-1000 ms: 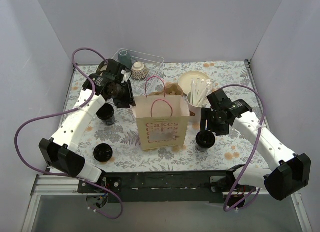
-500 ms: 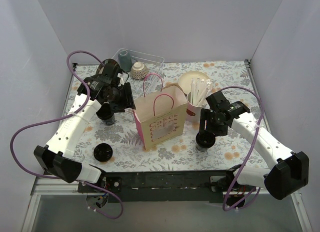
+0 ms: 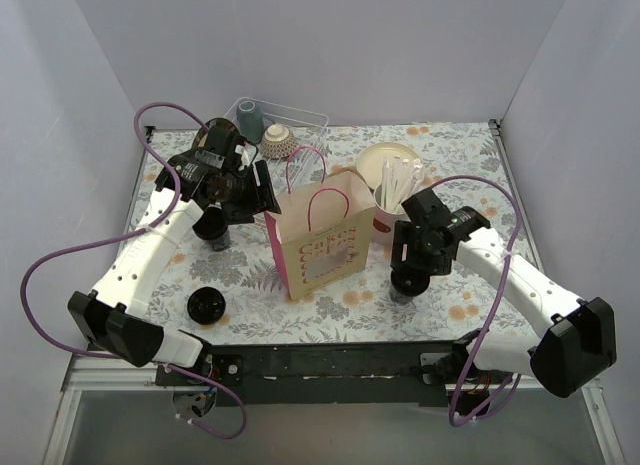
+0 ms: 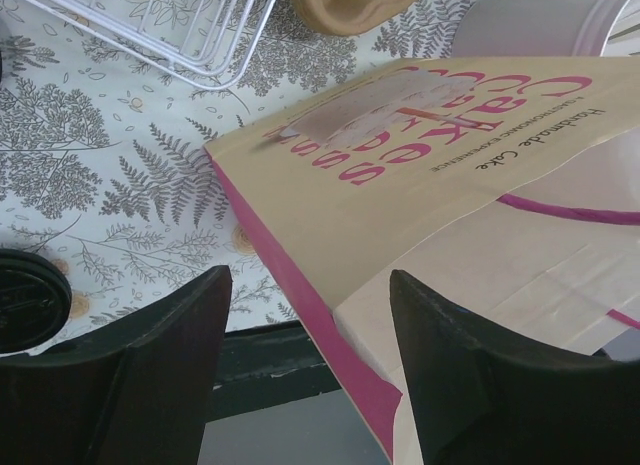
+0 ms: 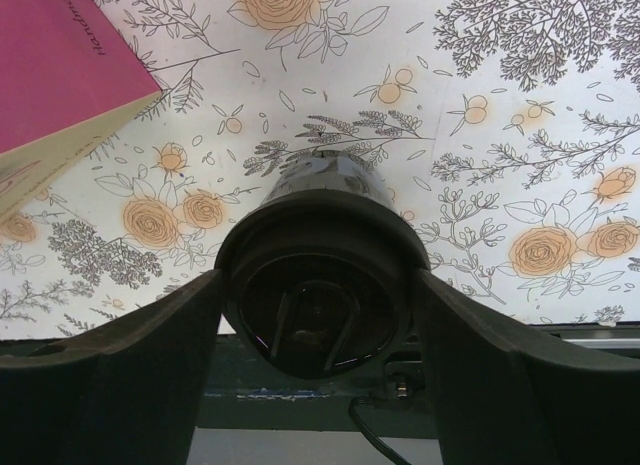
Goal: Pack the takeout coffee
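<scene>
One takeout coffee [image 3: 403, 283], a grey cup with a black lid [image 5: 318, 295], stands on the flowered cloth right of the paper bag [image 3: 325, 250]. My right gripper [image 3: 406, 269] straddles it, and its fingers [image 5: 170, 335] press against both sides of the lid. A second takeout coffee [image 3: 212, 226] stands left of the bag, partly under my left arm. My left gripper [image 3: 262, 190] is open at the bag's upper left corner. The bag's pink-edged rim [image 4: 330, 335] runs between its fingers [image 4: 160, 355] without touching them.
A loose flat black lid [image 3: 205, 305] lies near the front left. At the back are a wire basket [image 3: 300, 117] holding a grey cup [image 3: 249, 115], a plate [image 3: 388, 162] and a cup of white stirrers [image 3: 397, 197]. The black front rail [image 3: 330, 363] borders the table.
My left gripper has opened and let go of the bag's rim. The bag has turned and now stands skewed. My right gripper has come down slightly over its cup.
</scene>
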Controlling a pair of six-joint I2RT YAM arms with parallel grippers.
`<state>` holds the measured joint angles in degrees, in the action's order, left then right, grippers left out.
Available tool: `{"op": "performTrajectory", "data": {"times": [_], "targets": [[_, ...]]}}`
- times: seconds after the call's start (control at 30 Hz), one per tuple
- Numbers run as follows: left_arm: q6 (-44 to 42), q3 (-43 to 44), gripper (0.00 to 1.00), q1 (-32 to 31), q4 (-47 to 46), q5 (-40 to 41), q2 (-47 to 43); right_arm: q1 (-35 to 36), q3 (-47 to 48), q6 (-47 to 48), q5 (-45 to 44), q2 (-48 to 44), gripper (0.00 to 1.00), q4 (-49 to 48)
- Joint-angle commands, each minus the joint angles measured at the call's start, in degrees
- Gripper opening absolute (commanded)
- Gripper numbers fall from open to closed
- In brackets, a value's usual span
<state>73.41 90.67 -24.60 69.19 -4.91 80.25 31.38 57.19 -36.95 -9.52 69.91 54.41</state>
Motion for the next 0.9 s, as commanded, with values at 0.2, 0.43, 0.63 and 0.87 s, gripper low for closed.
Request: {"op": "performTrajectory", "data": {"times": [0.2,0.43,0.63,0.87], "targets": [[0.4,-0.4,0.66,-0.1,-1.0,-2.9,-2.5,2.5,-1.2,-1.9,-3.9,-0.7,0.9,2.2],[0.5,-0.5,0.66,0.0,-0.4,-3.1,-2.7,3.6,-1.0,-2.0,-5.2,0.5,0.89,2.3],[0.2,-0.3,0.66,0.0,0.1,-2.7,-3.2,4.1,0.6,-2.0,-6.4,0.5,0.89,3.1],[0.4,-1.0,0.66,0.0,-0.3,-2.9,-3.9,4.4,1.6,-2.1,-7.8,0.0,0.89,4.1]]}}
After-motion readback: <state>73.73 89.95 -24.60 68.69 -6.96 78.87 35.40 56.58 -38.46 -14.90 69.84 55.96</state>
